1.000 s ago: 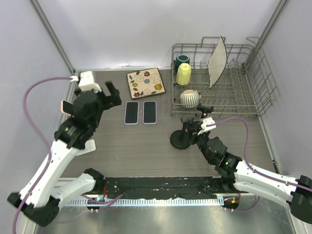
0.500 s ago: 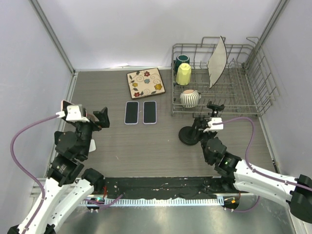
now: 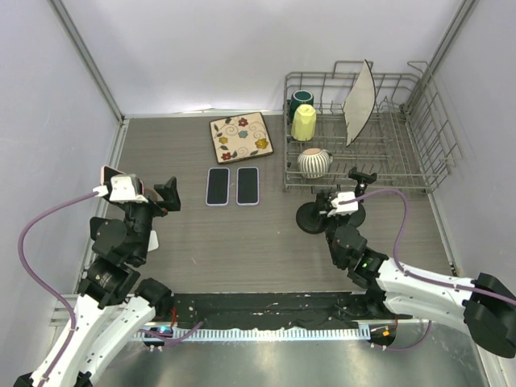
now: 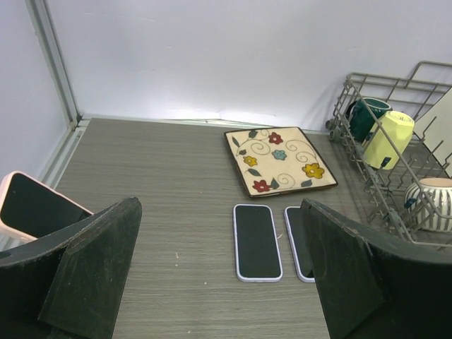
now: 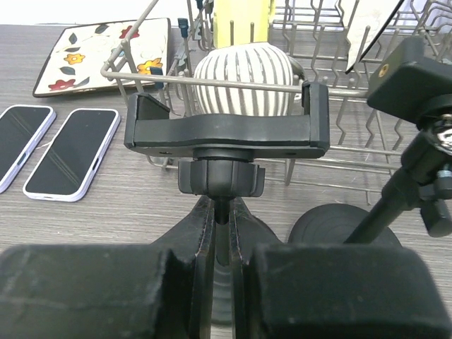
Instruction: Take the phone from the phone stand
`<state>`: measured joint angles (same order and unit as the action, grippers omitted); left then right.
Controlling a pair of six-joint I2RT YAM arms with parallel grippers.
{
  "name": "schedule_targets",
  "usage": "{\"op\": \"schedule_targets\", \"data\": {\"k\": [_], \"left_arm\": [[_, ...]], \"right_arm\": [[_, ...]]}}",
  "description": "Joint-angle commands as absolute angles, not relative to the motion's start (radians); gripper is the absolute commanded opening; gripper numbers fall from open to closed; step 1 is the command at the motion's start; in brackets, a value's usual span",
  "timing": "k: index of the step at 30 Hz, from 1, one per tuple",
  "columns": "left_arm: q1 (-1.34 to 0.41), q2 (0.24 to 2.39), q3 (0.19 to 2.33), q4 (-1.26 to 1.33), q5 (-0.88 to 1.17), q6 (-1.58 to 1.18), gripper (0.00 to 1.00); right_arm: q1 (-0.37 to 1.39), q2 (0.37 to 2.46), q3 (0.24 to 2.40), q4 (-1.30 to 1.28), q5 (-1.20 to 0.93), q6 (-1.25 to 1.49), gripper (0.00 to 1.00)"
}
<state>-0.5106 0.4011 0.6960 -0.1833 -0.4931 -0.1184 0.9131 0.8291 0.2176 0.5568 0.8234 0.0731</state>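
Black phone stand [image 3: 310, 218] sits on the bench [image 3: 242, 242], just at 6 o'clock from the dish rack [image 3: 403, 165]. The right gripper [image 5: 220, 219] is closed tight on the thin post under the stand's clamp. A striped cup [image 3: 314, 162] in the rack is right behind the clamp, at 12 o'clock.

Two phones [image 3: 218, 186] [image 3: 247, 185] lie flat on the bench, side by side but not touching. They are at 10 o'clock from the stand, well apart from it. A square plate with flowers [image 3: 241, 137] lies near them at 12 o'clock.

A yellow cup [image 3: 304, 122], a green cup [image 3: 301, 98] and a white plate [image 3: 360, 93] stand in the rack.

The left gripper [image 4: 220, 210] hangs far off at 9 o'clock, wide open, holding nothing. A pink phone [image 4: 32, 208] is just beside it, at 9 o'clock. What it rests on is hidden.
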Motion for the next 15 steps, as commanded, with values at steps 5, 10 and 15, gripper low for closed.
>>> {"op": "schedule_targets", "data": {"k": [5, 10, 15], "left_arm": [[-0.505, 0.382, 0.683, -0.133, -0.517, -0.106, 1.00], [-0.505, 0.385, 0.683, -0.132, -0.515, -0.104, 1.00], [-0.502, 0.397, 0.684, -0.133, -0.514, -0.104, 1.00]], "right_arm": [[0.904, 0.922, 0.226, 0.712, 0.923, 0.078, 0.01], [0.905, 0.865, 0.219, 0.661, 0.933, 0.084, 0.01], [0.904, 0.830, 0.215, 0.614, 0.868, 0.083, 0.17]]}}
